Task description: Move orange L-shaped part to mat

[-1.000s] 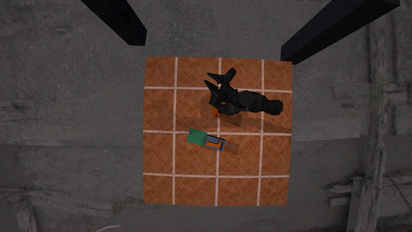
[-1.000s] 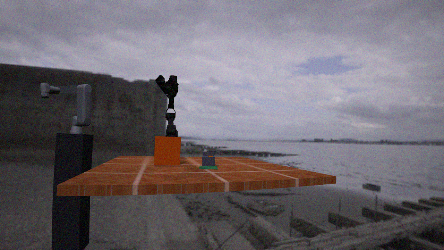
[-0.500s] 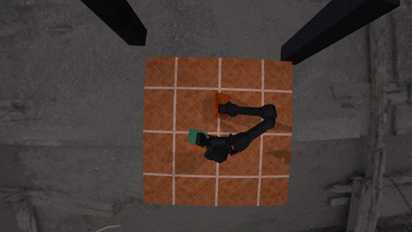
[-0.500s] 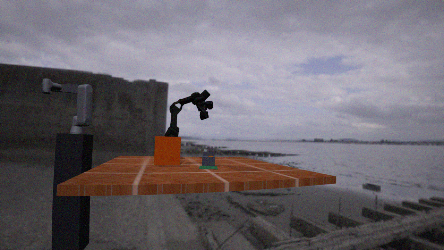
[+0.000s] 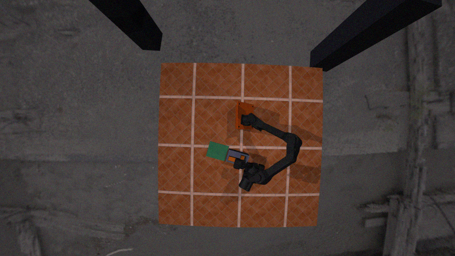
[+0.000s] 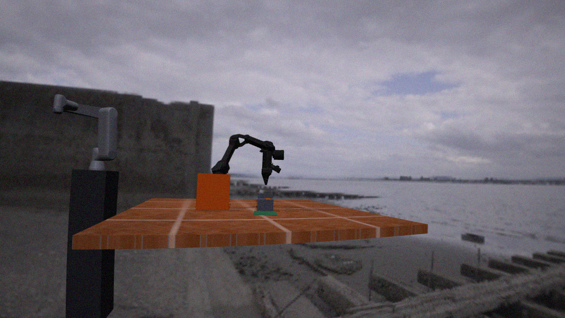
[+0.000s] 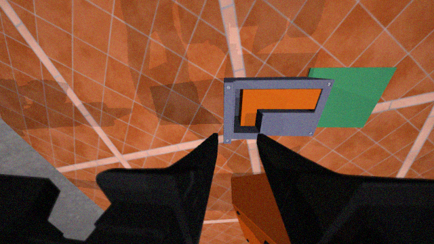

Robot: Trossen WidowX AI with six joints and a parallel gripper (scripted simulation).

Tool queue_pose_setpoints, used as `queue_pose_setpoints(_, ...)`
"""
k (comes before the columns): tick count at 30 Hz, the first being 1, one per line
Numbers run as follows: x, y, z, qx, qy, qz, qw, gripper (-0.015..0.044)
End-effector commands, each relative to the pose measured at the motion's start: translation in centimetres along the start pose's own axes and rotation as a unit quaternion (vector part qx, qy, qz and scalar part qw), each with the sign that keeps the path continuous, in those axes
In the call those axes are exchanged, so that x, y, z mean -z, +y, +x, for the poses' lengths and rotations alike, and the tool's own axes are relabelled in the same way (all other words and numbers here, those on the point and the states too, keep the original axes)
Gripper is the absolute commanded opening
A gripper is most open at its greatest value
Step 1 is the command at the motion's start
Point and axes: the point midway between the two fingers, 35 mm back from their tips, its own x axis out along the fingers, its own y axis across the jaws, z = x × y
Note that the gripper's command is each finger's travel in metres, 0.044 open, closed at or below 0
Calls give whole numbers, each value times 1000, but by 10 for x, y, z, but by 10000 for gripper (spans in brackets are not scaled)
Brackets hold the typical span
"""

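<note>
The orange L-shaped part (image 5: pixel 232 158) (image 6: pixel 268 198) (image 7: pixel 278 98) lies in the pocket of the grey tray (image 5: pixel 234 151) (image 6: pixel 265 204) (image 7: pixel 228 112). In the wrist view its short leg is at the left, with dark gaps beside and below it, and its long arm runs right. No raised end is visible. The green mat (image 5: pixel 217 150) (image 6: pixel 265 213) (image 7: pixel 356 98) lies beside the tray, past the long arm's end. My gripper (image 6: pixel 265 184) (image 7: pixel 237 137) points down above the tray, partly open and empty. Its fingertips are hidden from above.
The orange box (image 6: pixel 213 191) (image 7: pixel 254 193) under my arm's base stands on the tiled table (image 5: pixel 178 121) (image 6: pixel 138 227). Dark posts (image 5: pixel 133 22) (image 5: pixel 365 31) stand beyond the table edge. A grey arm (image 6: pixel 106 134) sits on a dark post (image 6: pixel 92 237) in the exterior view.
</note>
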Motion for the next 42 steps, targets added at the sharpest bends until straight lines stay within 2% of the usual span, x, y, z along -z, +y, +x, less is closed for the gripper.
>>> queue_pose_setpoints(1, -3, 2, 1, -9, -4, 7, 1000, 180)
queue_pose_setpoints(8, -3, 4, 69, -11, -4, 7, 1000, 180)
queue_pose_setpoints(42, -3, 6, 108, -12, -3, 7, 1000, 180)
